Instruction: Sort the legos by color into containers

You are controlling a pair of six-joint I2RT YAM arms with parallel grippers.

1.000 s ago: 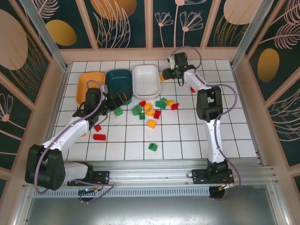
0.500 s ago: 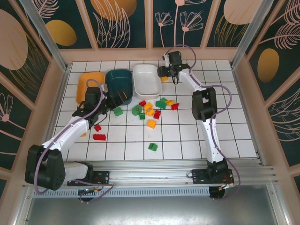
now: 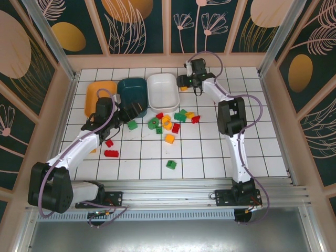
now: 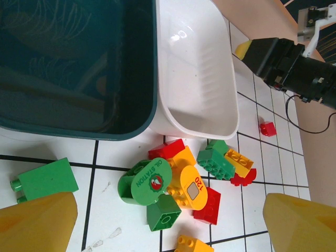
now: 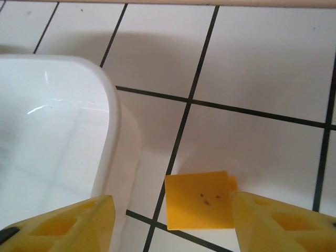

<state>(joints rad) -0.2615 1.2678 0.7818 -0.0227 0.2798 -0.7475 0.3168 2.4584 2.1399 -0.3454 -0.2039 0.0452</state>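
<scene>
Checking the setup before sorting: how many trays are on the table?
3, in a row at the far side: orange tray on the left, teal tray in the middle, white tray on the right. None look hidden.

Before me lay a counter (image 3: 210,157) of white square tiles with dark grout lines. A pale wooden ledge (image 3: 168,61) ran along its far edge, and behind it stood dark panels (image 3: 139,26) painted with leaves and orange ovals. A grooved aluminium rail (image 3: 173,188) crossed the near edge.
</scene>
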